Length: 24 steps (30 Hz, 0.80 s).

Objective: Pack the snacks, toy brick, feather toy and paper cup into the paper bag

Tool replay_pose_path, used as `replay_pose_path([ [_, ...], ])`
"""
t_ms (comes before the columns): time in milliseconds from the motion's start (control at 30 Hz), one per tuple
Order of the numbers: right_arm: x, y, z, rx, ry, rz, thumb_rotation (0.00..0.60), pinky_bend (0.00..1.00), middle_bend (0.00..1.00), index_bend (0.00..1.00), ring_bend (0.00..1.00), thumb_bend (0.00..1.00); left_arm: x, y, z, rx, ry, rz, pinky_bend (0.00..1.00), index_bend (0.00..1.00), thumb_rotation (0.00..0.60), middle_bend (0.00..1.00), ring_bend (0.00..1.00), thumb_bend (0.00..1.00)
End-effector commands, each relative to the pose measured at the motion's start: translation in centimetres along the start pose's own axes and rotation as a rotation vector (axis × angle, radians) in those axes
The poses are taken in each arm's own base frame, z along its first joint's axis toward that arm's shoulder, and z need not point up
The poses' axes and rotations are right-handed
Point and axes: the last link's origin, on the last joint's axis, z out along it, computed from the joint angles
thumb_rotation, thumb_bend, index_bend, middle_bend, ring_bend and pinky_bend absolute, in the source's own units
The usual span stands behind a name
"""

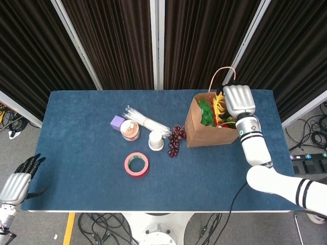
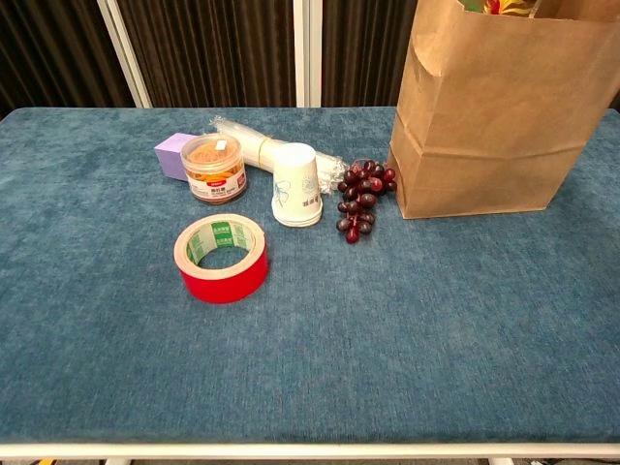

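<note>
At the upper right of the head view: the paper bag [image 1: 204, 133] stands upright and open on the blue table [image 1: 76, 168]; in the chest view it fills the upper right corner.
Bag contents: green, red and yellow pieces show in the mouth; which item each belongs to cannot be told. A thin looped cord [image 1: 220, 76] rises above the rim.
Right hand: the right hand [image 1: 239, 100] hangs over the bag's right edge, back of the hand toward the camera, fingers pointing forward over the opening. Whether it holds anything cannot be told, since the fingertips are hidden.
Paper cup: the paper cup [image 2: 296, 185] stands upside down, left of the bag, white with a faint blue print that cannot be read.
Grapes: a bunch of dark red grapes [image 2: 360, 198] lies between the cup and the bag, just beside both.
Snack jar: a clear jar [image 2: 215, 168] with an orange-brown filling stands left of the cup; its red label is too small to read.
Toy brick: a purple brick [image 2: 171, 155] touches the jar's left side.
Clear pack: a long clear plastic pack [image 1: 145, 121] lies behind the jar and cup, slanting toward the upper left.
Tape: a red roll of tape [image 2: 222, 258] lies flat nearer the front edge; its inner core has green printing, not readable.
Left hand: the left hand [image 1: 16, 184] is at the lower left of the head view, off the table, fingers apart and holding nothing.
</note>
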Motion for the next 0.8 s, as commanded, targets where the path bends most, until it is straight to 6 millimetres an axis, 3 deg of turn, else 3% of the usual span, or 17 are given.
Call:
replay_pose_path([
  [33,0.7,-0.4,-0.3,0.013,0.013,0.014,0.600,0.24,0.35,0.35,0.15,0.00,0.0,0.0,0.0,-0.002,0.000,-0.001,0.17,0.14,0.600,0.09,0.02,0.27],
  [400,2.6,-1.5,-1.3,0.082,0.146,0.156,0.600,0.24,0.37,0.35,0.16,0.00,0.2,0.2,0.0,-0.008,0.010,-0.004,0.17,0.14,0.600,0.08,0.02,0.26],
  [700,5.5,-4.2,-3.0,0.212,0.331,0.373,0.600,0.24,0.37,0.35,0.16,0.00,0.3,0.4,0.0,-0.009,0.015,-0.010,0.17,0.14,0.600,0.09,0.02,0.26],
  [800,5.4,-5.4,-3.8,0.269,0.335,0.467,0.600,0.24,0.37,0.35,0.16,0.00,0.3,0.5,0.0,-0.013,0.019,-0.012,0.17,0.14,0.600,0.09,0.02,0.26],
])
